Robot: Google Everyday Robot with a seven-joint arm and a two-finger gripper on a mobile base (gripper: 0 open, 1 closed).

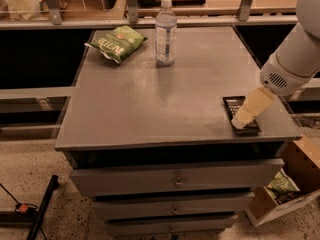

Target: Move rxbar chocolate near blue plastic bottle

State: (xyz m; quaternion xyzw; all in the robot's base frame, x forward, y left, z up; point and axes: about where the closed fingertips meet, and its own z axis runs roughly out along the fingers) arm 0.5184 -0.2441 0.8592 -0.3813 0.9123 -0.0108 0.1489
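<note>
counts: 1 rxbar chocolate (pixel 230 105), 1 blue plastic bottle (pixel 165 31), 2 green chip bags, 1 claw (pixel 240 121)
bar: flat at the table's (pixel 150 99) front right corner, well apart from the bottle
bottle: upright, back centre, white cap
bags: one on the table (pixel 117 42) left of the bottle, one in the floor box (pixel 281 186)
claw: tip down on the bar; apart or together, can't tell
writing: white lettering on the table bag and bar, unreadable

Dark rxbar chocolate (pixel 230 106) lies flat beneath the end effector (pixel 241 121), well apart from upright blue plastic bottle (pixel 165 32).
</note>
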